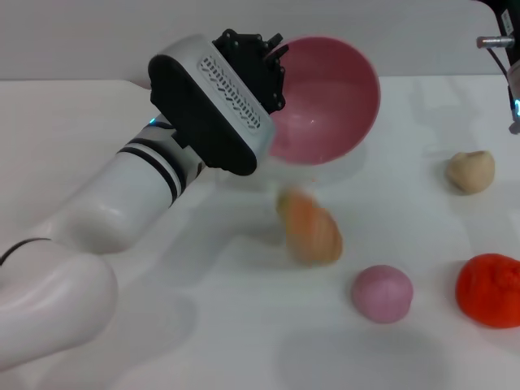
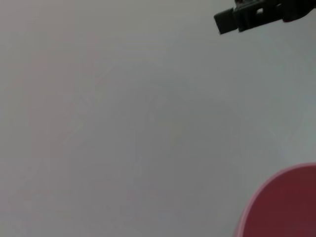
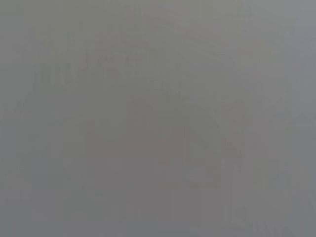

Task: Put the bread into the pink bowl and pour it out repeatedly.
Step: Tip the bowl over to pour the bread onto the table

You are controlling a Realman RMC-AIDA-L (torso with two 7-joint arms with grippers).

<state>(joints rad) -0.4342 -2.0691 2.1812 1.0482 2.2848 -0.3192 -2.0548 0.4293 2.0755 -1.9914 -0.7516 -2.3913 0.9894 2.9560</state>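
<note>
The left claw [image 1: 272,77], closed on the tipped pink bowl [image 1: 329,97], pours the bread [image 1: 310,227] onto the tabletop [image 1: 203,325]; next, probably righting the bowl.

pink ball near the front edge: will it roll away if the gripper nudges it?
Probably. The pink ball looks round and smooth and sits free on the flat white table, touching nothing. It likely rolls toward the red object if pushed that way. It is probably light.
</note>
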